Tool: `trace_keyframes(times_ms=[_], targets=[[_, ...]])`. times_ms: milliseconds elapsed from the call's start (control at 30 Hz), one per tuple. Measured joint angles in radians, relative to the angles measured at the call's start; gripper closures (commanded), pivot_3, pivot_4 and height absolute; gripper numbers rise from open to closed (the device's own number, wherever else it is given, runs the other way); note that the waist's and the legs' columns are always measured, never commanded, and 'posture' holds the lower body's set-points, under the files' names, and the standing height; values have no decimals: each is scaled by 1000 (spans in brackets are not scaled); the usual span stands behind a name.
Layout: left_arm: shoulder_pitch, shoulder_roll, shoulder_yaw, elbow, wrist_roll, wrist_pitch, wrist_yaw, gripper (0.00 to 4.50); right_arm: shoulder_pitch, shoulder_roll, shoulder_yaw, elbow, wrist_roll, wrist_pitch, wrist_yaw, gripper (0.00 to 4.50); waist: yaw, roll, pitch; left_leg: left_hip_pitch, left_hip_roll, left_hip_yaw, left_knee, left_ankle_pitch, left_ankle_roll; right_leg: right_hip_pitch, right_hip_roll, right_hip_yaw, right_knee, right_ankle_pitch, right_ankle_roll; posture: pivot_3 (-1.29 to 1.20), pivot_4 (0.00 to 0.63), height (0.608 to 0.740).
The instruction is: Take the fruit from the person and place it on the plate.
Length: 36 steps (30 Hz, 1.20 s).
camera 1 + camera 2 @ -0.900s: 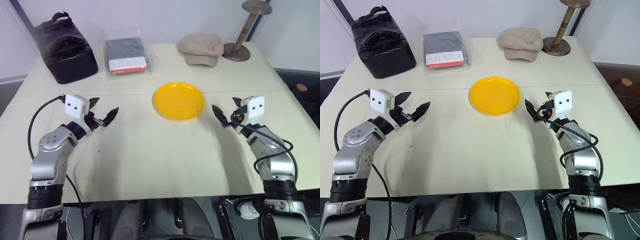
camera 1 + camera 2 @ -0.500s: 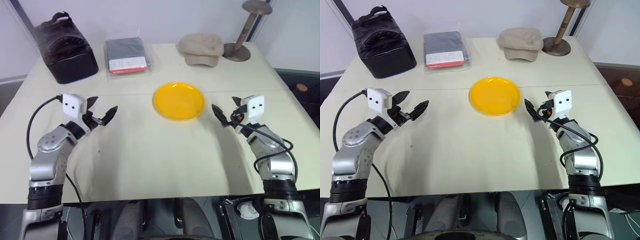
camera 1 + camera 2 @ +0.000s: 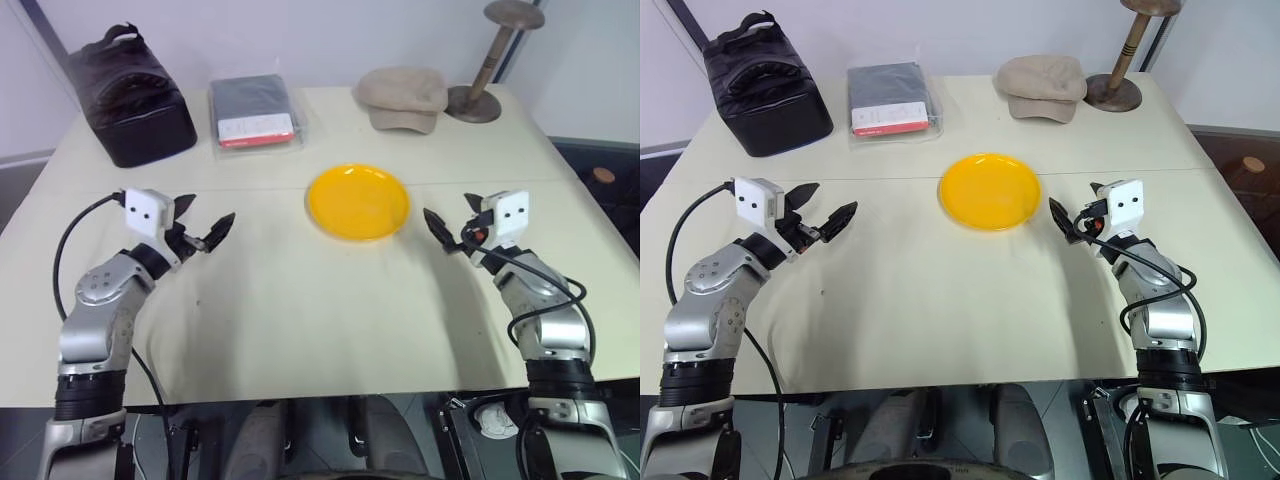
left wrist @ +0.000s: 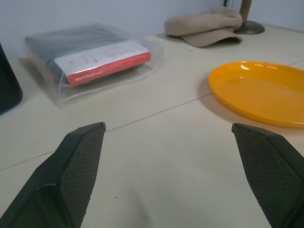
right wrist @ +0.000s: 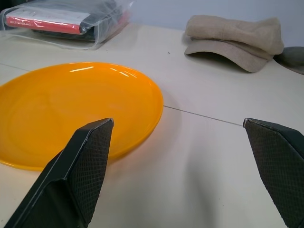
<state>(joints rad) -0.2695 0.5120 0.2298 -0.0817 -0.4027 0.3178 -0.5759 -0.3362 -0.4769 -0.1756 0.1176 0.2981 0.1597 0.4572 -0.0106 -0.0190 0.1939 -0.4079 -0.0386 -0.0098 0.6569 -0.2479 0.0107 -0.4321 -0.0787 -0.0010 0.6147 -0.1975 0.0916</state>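
Note:
The round yellow-orange plate (image 3: 358, 202) lies empty in the middle of the pale table. To its left my left gripper (image 3: 211, 214) hovers over the tabletop, open and empty, pointing toward the plate (image 4: 259, 90). On the plate's right, close to its rim (image 5: 142, 118), my right gripper (image 3: 447, 214) is held level, open and empty. Its black fingers (image 5: 80, 171) stand wide apart. The fruit and the person are out of view.
Along the table's far side stand a black bag (image 3: 130, 95), a clear pouch (image 3: 252, 112) holding dark folded contents with a red-and-white label, a beige cap (image 3: 403, 98) and a wooden stand (image 3: 488, 62). The table's near edge runs beneath both arms.

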Motion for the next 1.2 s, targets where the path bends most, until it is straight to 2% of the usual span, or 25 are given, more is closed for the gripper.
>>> trace_keyframes(times_ms=[1200], targets=[[-44,22,0,20,-3,-6,-17,66,0,0,0,1,-1,0,-3,0,1,0,0,0,0,0,0,0,0,0,0,0,0,-1,-1,0,150,740]])
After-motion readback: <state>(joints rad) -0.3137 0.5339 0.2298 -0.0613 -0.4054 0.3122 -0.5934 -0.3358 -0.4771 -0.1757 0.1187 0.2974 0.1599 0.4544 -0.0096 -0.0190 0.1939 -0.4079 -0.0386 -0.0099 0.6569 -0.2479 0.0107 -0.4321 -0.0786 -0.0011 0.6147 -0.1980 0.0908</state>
